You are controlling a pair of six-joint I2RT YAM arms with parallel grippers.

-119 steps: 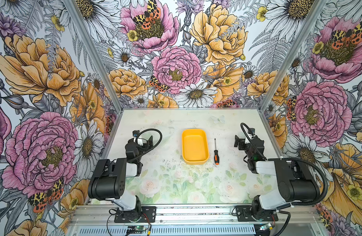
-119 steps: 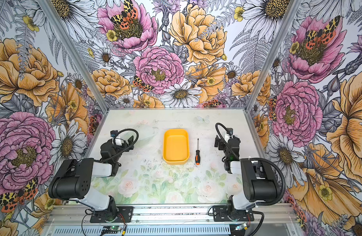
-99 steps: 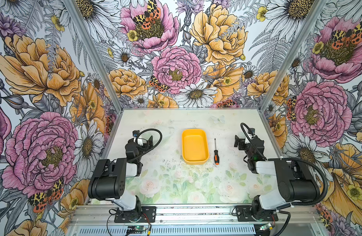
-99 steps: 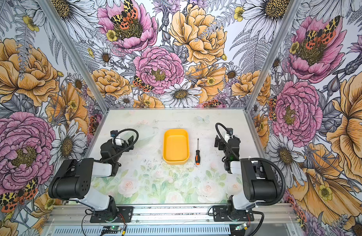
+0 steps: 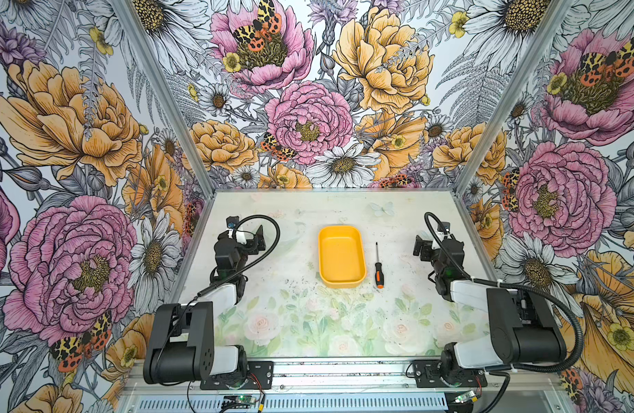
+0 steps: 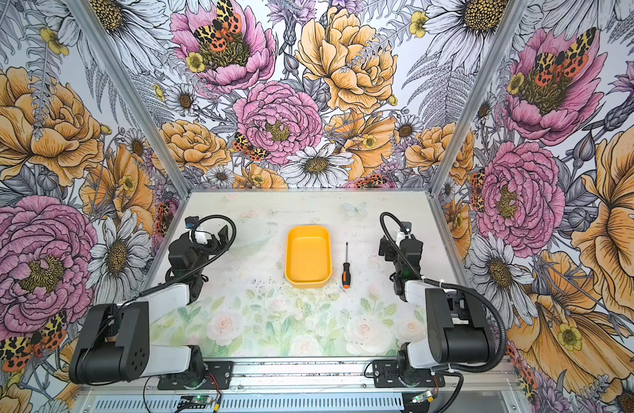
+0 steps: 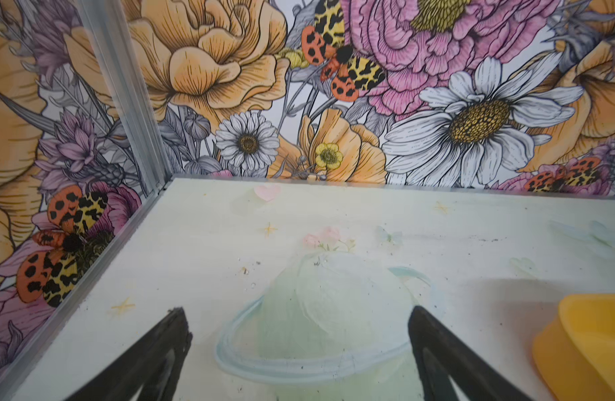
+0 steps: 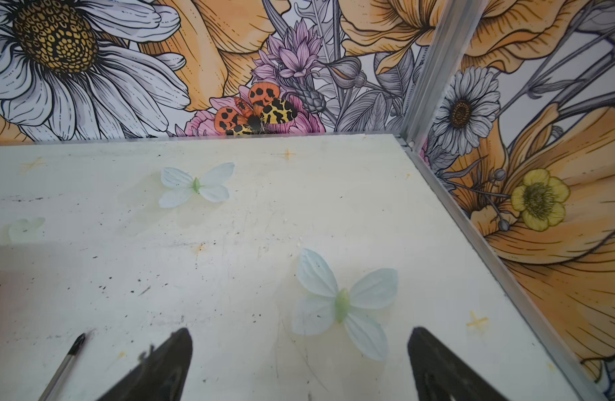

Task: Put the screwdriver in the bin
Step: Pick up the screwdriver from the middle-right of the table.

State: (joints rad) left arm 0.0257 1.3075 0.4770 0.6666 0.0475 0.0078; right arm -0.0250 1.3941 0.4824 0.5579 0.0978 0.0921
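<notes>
Lying flat on the desk (image 5: 308, 314), the screwdriver (image 5: 378, 266) sits just beside the bin (image 5: 340, 254) on the right arm's side. It is parallel to the bin's long wall and not touching it, with its thin shaft toward the back and its black-and-orange handle toward the robot. It looks light and fully rigid. The slim round shaft would probably roll or slide out of a pinch, so the thicker handle seems the better place to grip, squeezed across its width from above. The finger that goes down on the bin side will likely have only a narrow gap to work in. The right claw (image 8: 299, 343) has its jaws spread wide with nothing between them. It is off to the side of the tool, and the right wrist view catches only the shaft's tip (image 8: 68, 361). The left claw (image 7: 297, 316) is likewise wide open and empty, on the far side of the empty bin.
</notes>
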